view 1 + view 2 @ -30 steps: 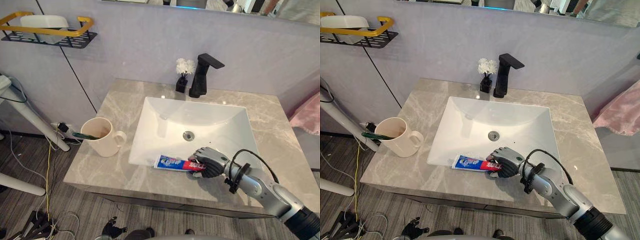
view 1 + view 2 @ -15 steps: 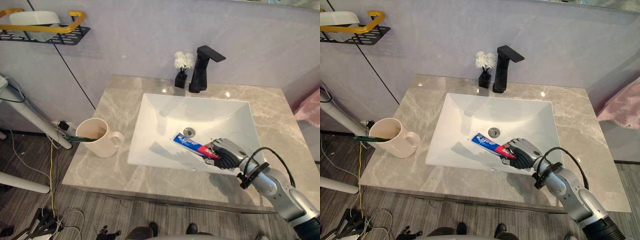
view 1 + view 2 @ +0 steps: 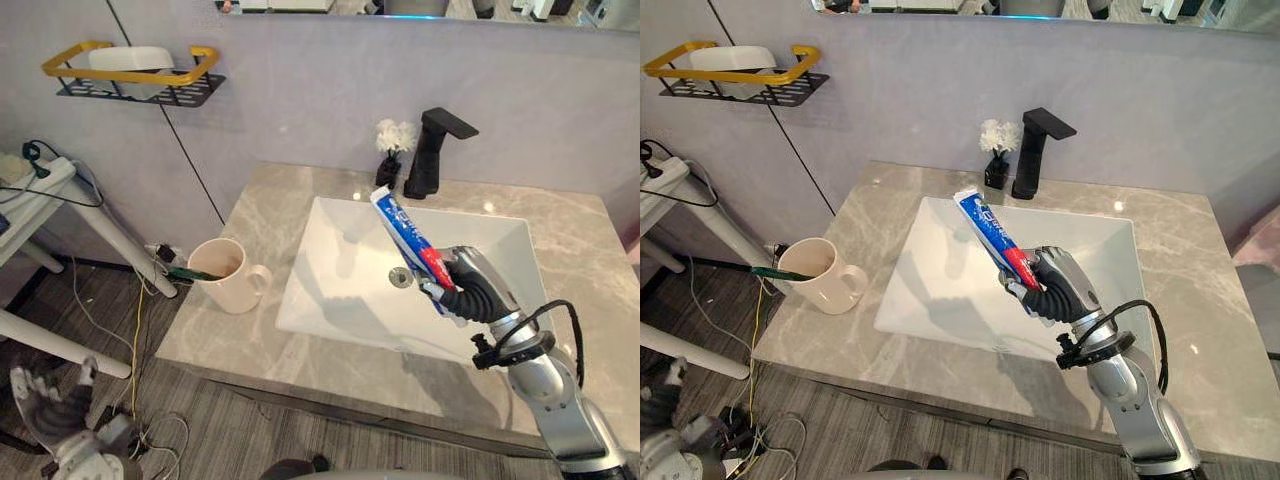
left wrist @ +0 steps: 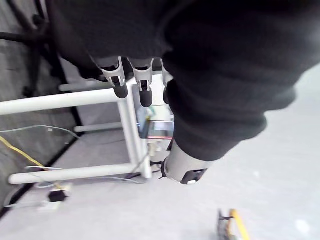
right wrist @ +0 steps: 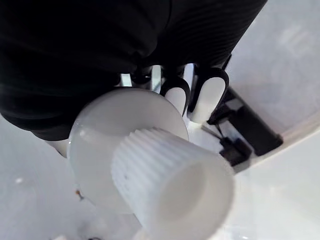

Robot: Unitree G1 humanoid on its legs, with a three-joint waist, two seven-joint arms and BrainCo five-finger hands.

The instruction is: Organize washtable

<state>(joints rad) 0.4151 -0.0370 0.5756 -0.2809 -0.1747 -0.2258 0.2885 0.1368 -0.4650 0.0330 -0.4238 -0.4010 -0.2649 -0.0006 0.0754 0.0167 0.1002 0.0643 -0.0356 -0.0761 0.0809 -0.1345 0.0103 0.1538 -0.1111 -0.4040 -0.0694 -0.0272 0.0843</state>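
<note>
Left eye view: one toothpaste tube (image 3: 405, 240), cap end clenched in the right robot hand (image 3: 470, 290), raised at a tilt over the white basin (image 3: 340, 290).

- Grey marble tabletop (image 3: 250, 215):
  - one cream mug (image 3: 225, 275) holding one green toothbrush (image 3: 190, 273), left of the basin
  - one black faucet (image 3: 432, 150) and one flower vase (image 3: 393, 150), behind the basin
- One wall shelf (image 3: 135, 75).
- Left robot hand (image 3: 50, 410): fingers relaxed, low by the floor.

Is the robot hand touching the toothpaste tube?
Touching. In the right eye view, the right robot hand has its fingers curled round the cap end of the toothpaste tube, holding it up above the sink.
</note>
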